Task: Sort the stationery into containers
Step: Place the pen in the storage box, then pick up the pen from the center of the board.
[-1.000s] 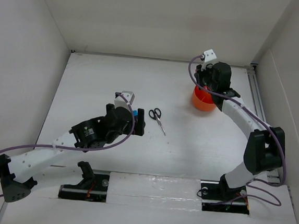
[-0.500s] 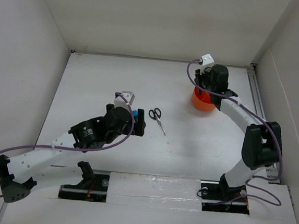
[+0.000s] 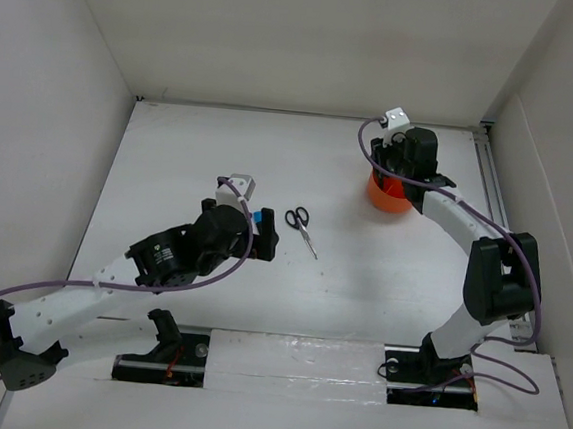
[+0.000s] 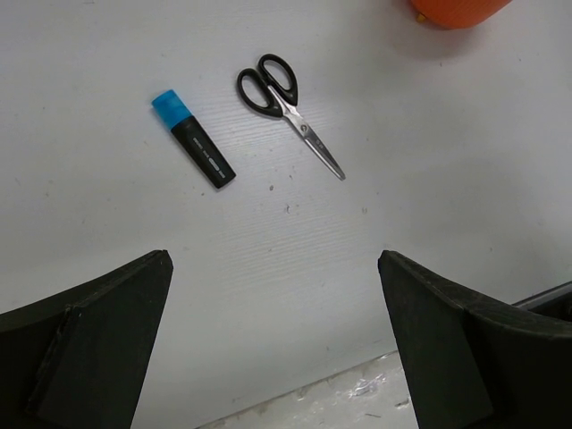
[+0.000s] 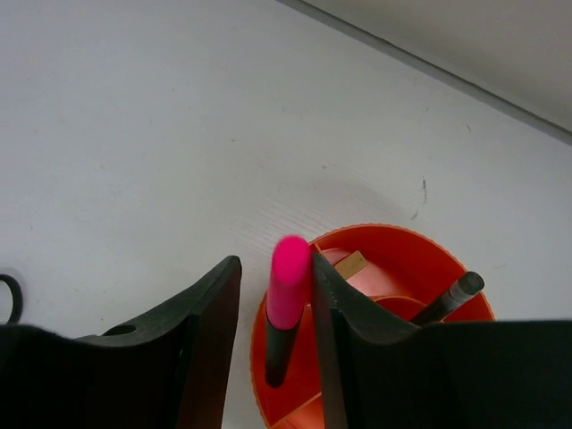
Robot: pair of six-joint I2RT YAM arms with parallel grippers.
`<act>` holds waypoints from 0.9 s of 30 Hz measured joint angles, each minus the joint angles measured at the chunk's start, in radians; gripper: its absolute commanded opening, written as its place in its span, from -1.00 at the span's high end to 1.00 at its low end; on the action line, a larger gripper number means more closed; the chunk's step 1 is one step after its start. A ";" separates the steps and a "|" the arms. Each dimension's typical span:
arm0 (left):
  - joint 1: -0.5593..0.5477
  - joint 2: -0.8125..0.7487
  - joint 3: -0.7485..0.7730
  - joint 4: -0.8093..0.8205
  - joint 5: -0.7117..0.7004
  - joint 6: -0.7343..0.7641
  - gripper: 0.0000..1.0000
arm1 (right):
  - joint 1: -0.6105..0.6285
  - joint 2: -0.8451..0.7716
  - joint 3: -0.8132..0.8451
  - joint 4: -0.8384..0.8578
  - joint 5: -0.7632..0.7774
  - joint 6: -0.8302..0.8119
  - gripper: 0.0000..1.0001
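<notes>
The round orange organiser (image 3: 388, 197) stands at the back right. My right gripper (image 5: 273, 263) hangs over its rim (image 5: 420, 239), jaws parted. A pink-capped black highlighter (image 5: 288, 295) stands between them, tip down inside the cup, leaning on the right finger with a gap to the left finger. A dark pen (image 5: 451, 297) and a yellowish eraser (image 5: 350, 264) lie in the cup. A blue-capped highlighter (image 4: 193, 138) and black-handled scissors (image 4: 288, 98) lie mid-table. My left gripper (image 4: 274, 259) hovers open just in front of them, nothing between its fingers.
White walls close in the table on the left, back and right. A metal rail (image 3: 495, 183) runs along the right edge. A shiny strip (image 4: 357, 393) marks the table's near edge under the left gripper.
The right jaws have widened and loosened their hold on the pink highlighter, which now looks blurred inside the cup. The left arm shifted slightly.
</notes>
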 measured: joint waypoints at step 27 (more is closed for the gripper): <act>0.251 0.456 -0.032 0.091 0.056 -0.189 -1.00 | 0.348 -0.653 -0.065 -0.123 0.275 0.258 -1.00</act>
